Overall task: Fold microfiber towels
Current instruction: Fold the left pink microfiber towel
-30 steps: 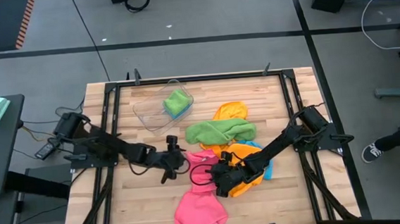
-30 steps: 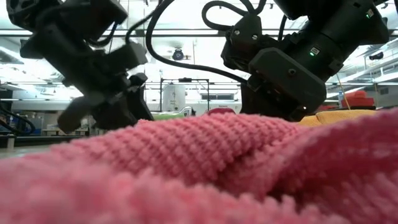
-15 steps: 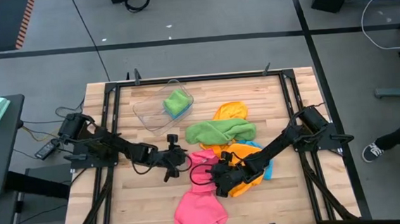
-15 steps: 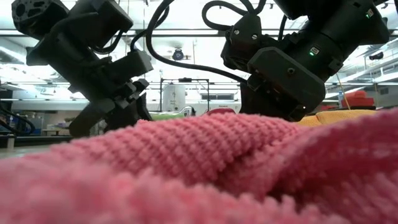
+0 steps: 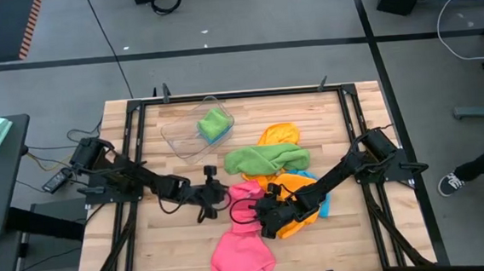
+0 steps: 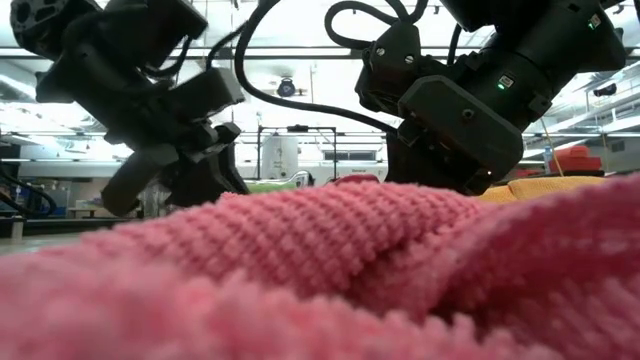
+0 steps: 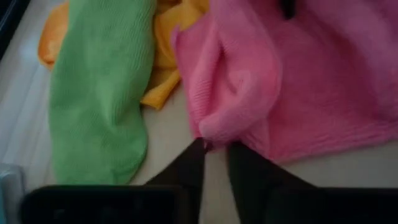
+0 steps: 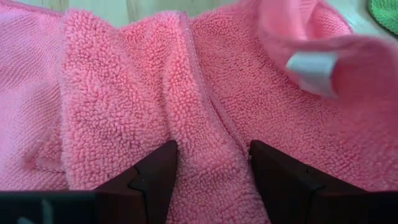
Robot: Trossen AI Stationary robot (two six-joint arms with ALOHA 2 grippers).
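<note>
Right gripper [image 8: 211,165]: its two dark fingers [image 8: 155,171] stand on either side of a raised ridge of the pink towel [image 5: 243,242], pressed into the pile but not pinching that fold.
Left gripper [image 7: 214,162]: sits at the pink towel's edge, on the side facing the left arm; its fingers [image 7: 186,165] are nearly together with a thin gap, tips just touching a rolled corner of the cloth. Whether they actually pinch it cannot be told.
Pink towel: crumpled on the wooden table [image 5: 173,251], spreading from both grippers toward the near table edge; a white label [image 8: 311,70] shows on one folded-over flap.
Green towel [image 5: 265,159]: lies bunched lengthwise just beyond the pink towel, farther from the near edge.
Orange towels [image 5: 278,135]: one beyond the green towel; another touching the pink towel under the right arm, with a sliver of blue cloth [image 5: 324,205] beside it.
Clear tub [image 5: 192,130]: well apart from the pink towel, toward the far left corner, holding a folded green cloth [image 5: 214,123].
</note>
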